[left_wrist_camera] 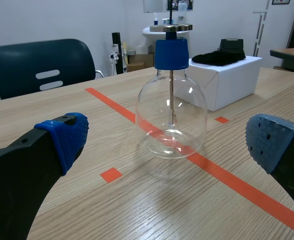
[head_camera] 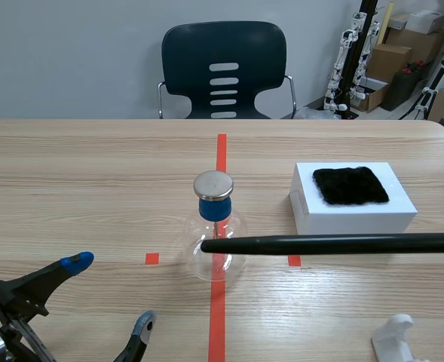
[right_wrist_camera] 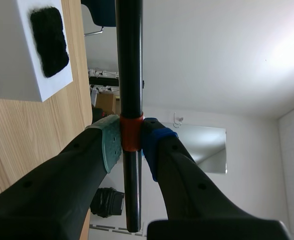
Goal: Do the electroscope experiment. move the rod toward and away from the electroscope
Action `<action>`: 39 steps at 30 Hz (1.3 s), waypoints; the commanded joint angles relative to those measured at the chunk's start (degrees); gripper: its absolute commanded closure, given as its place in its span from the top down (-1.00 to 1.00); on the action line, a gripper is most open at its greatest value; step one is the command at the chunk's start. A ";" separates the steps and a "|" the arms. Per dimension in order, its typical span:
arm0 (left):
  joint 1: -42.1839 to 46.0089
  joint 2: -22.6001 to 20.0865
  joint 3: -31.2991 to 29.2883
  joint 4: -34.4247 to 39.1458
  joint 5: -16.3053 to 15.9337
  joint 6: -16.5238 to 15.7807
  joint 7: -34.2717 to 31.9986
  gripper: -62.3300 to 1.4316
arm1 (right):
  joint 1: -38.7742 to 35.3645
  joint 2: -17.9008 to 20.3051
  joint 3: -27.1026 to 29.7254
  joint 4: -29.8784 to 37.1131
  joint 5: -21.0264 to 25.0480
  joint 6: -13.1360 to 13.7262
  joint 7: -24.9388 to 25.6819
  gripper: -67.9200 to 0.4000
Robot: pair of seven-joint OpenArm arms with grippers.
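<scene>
The electroscope (head_camera: 215,226), a clear round glass flask with a blue stopper and a flat metal disc on top, stands upright at the middle of the wooden table (head_camera: 71,173), on the long red tape line. A long black rod (head_camera: 331,243) comes in level from the right, and in the scene view its tip lies across the flask's belly; whether it touches the glass cannot be told. The right gripper (right_wrist_camera: 132,140) is clamped on the rod at an orange band, one pad on each side. The left gripper (head_camera: 110,292) rests near left, fingers spread wide, holding nothing. A white box (head_camera: 353,215) sits right of the flask with a black furry cloth (head_camera: 350,185) on top. A white plastic piece (head_camera: 393,337) lies near right. A dark chair (head_camera: 223,68) stands at the far side.
</scene>
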 commanded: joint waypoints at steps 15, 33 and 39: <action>0.13 -0.02 -0.15 0.81 -0.24 -0.09 -1.16 1.00 | 0.02 -1.14 0.15 0.57 1.07 -0.81 0.00 -0.96; 0.13 -0.02 -0.15 0.81 -0.24 -0.09 -1.16 1.00 | 0.02 -1.14 0.15 0.57 1.09 -0.81 -0.02 -0.96; 0.13 -0.02 -0.15 0.81 -0.24 -0.09 -1.18 1.00 | 0.02 -1.11 0.15 0.59 2.82 -0.81 -0.09 -0.96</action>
